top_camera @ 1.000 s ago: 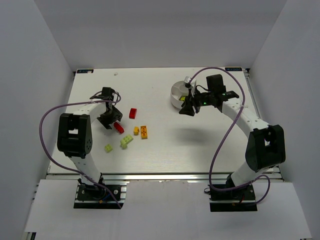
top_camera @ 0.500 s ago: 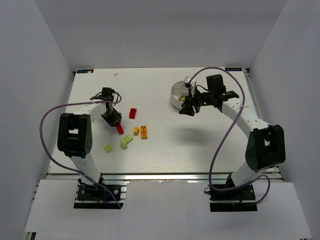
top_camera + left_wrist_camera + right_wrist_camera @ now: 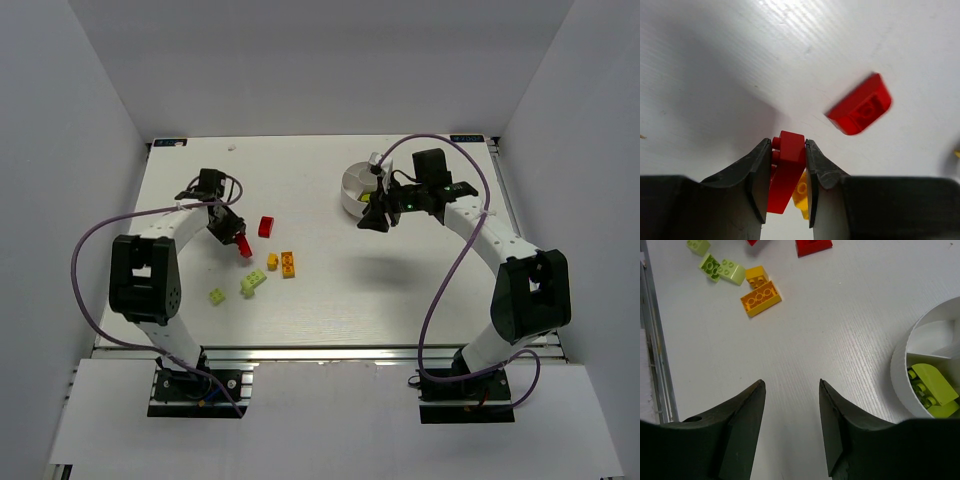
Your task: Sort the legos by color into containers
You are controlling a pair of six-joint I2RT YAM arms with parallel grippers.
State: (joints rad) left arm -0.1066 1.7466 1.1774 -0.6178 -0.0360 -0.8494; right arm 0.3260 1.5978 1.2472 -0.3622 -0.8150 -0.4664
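My left gripper (image 3: 234, 238) is shut on a red lego (image 3: 244, 248) and holds it above the table; in the left wrist view the lego (image 3: 785, 167) is pinched between both fingers of the gripper (image 3: 786, 145). A second red lego (image 3: 266, 226) lies just to the right and also shows in the left wrist view (image 3: 860, 105). My right gripper (image 3: 375, 216) is open and empty beside the white dish (image 3: 349, 182); its fingers (image 3: 747, 405) hover over bare table. Lime legos (image 3: 932, 390) lie in one section of the dish (image 3: 898, 365).
Two orange-yellow legos (image 3: 288, 263) (image 3: 272, 261) and three lime legos (image 3: 253, 284) (image 3: 216, 296) lie on the table below the left gripper. They also show in the right wrist view, orange (image 3: 760, 298) and lime (image 3: 722, 269). White walls enclose the table on three sides.
My left gripper has lifted up and slightly toward the back with the red lego in it. The right arm has not moved.
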